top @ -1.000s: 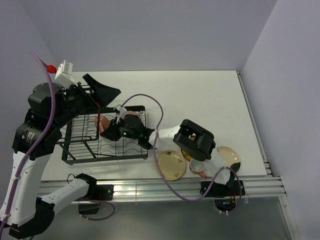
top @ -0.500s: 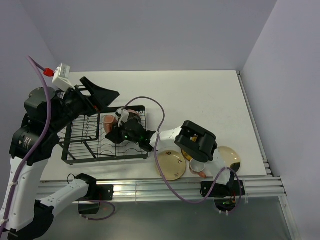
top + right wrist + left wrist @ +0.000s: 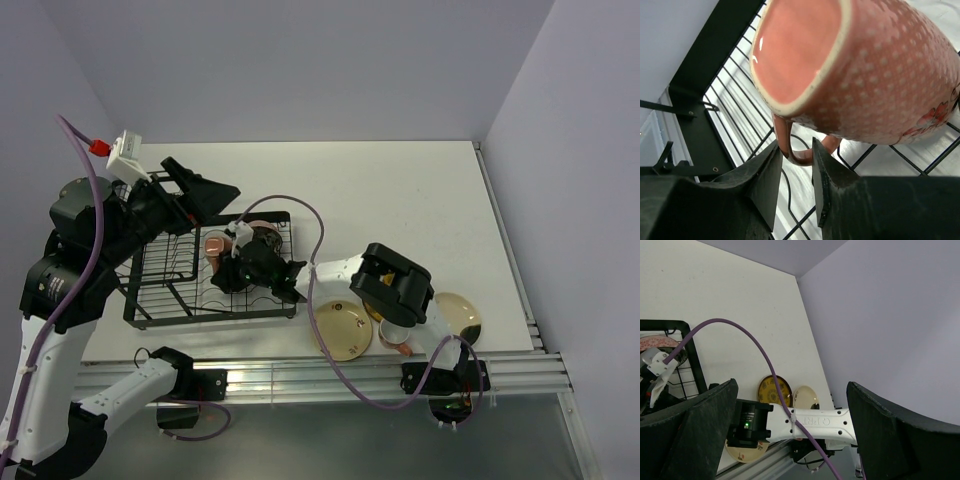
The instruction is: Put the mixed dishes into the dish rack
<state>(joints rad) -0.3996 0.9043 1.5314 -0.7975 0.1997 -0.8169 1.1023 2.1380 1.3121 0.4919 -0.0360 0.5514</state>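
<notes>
While the right hand (image 3: 236, 263) hangs over the large black wire dish rack (image 3: 165, 290) seen from above, the left wrist view shows the left hand (image 3: 790, 386) gaping, empty, and the right wrist view shows fingers (image 3: 830, 190) opening around the handle of the pinkish-orange dotted mug (image 3: 865, 85) just ahead.

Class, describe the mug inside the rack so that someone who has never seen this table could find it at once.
Start at the black wire dish rack on the table's left. Inside it, the right claw opens around the handle of a pinkish-orange mug dotted white. The other mug is outside the rack, among the plates.
</notes>
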